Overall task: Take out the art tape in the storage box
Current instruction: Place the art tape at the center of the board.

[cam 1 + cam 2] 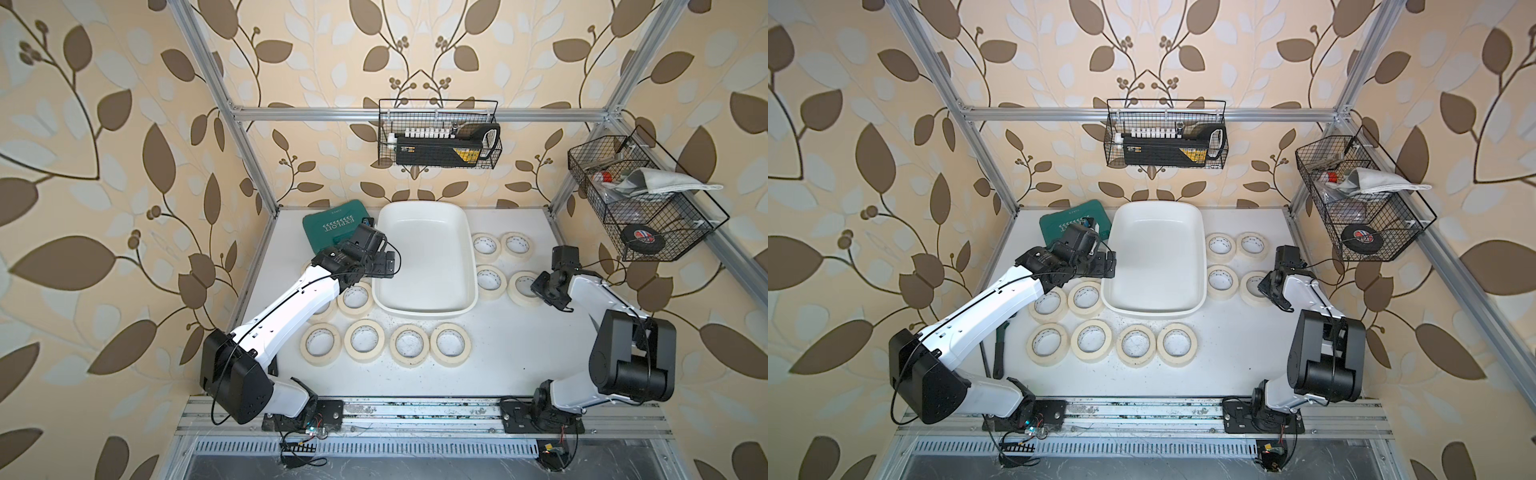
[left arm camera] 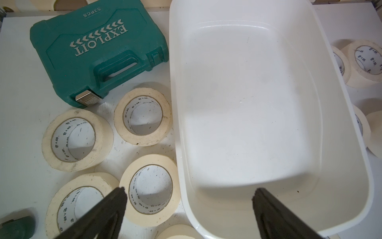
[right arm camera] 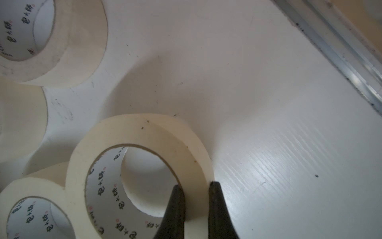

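- Both top views are bright and evenly lit, with wide-angle stretching toward the edges.
- Left wrist view: soft shadows beside the cream masking-tape rolls point(image 2: 142, 115), mild sheen inside the white plastic tub point(image 2: 248, 124).
- Right wrist view: black fingers point(image 3: 175, 209) blurred, glare on the white tabletop point(image 3: 285, 161).

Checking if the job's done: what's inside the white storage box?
Nothing shows inside the storage box: only its bare white floor, in both top views and the left wrist view. The open left gripper covers a bit of one wall from above.
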### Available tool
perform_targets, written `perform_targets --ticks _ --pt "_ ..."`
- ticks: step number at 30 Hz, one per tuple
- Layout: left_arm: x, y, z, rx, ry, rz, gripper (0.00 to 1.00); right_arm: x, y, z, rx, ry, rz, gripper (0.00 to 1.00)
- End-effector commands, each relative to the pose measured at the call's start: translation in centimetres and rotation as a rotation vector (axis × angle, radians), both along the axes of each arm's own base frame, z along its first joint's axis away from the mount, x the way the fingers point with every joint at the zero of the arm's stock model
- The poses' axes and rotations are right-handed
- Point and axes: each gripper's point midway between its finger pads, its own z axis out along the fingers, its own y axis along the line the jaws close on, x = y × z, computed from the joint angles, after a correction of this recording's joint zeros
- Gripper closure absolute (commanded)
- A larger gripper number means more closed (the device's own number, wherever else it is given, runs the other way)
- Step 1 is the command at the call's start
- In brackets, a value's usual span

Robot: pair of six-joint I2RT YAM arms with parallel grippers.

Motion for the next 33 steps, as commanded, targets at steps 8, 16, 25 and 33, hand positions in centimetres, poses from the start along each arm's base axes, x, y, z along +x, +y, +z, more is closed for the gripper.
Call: perform_targets --ticks 8,16,25,33 --pt "0.1 0.5 0.0 -0.016 0.01 0.027 0.01 2.7 0.2 -0.5 0.035 -0.027 0.045 0.92" --pt "0.8 0.9 1.5 -0.035 -0.035 0.068 0.01 2.4 0.2 0.4 0.025 -0.042 0.052 0.5" --pt "2.8 2.5 5.0 -0.044 -0.16 0.161 0.01 2.2 1.3 4.8 0.033 -0.174 0.098 0.44" --pt "5.0 7.3 7.5 0.013 -0.308 0.259 0.01 1.1 2.3 9.3 0.011 -0.319 0.136 0.37"
